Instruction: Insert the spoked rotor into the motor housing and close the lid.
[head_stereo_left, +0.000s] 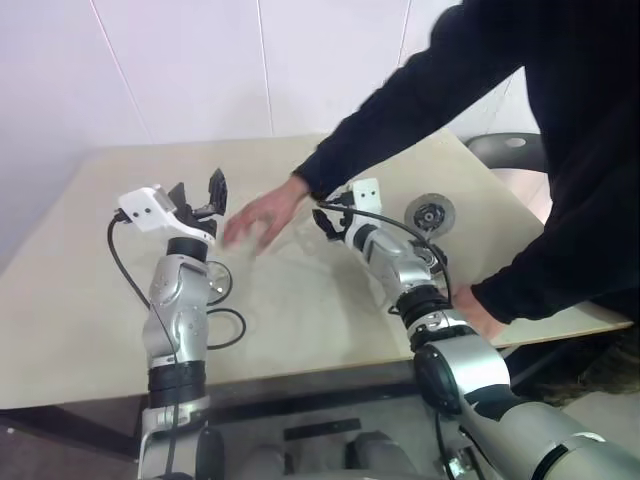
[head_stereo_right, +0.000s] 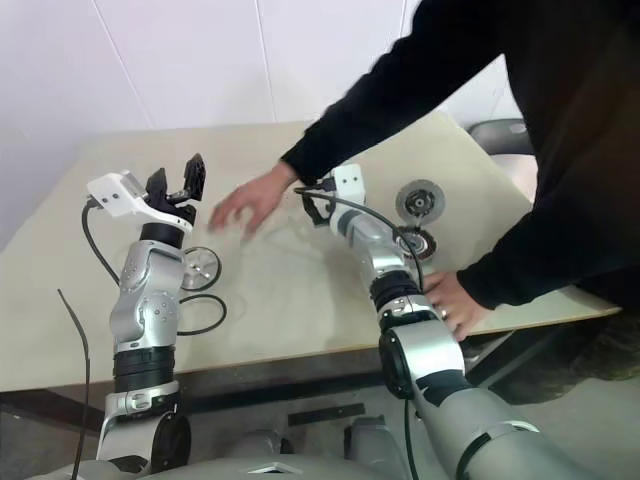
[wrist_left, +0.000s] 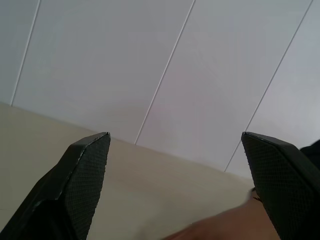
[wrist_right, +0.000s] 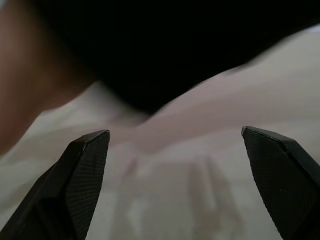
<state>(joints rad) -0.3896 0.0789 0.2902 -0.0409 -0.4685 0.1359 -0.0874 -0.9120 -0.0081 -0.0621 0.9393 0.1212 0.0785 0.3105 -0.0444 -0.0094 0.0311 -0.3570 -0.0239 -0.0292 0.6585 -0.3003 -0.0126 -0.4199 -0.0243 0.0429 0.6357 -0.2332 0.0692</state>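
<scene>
Right tool (wrist_right: 175, 185) open, empty; person's hand (head_stereo_left: 262, 215) ahead.

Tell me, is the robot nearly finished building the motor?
Nothing looks done yet. The spoked rotor lies on the table by the left arm, far from the motor housing, which sits by the right arm with the lid just beyond it. In hand: nothing. The left gripper and right gripper are open and empty, and a person's hand reaches between them. Left: rotor in, lid on.
</scene>
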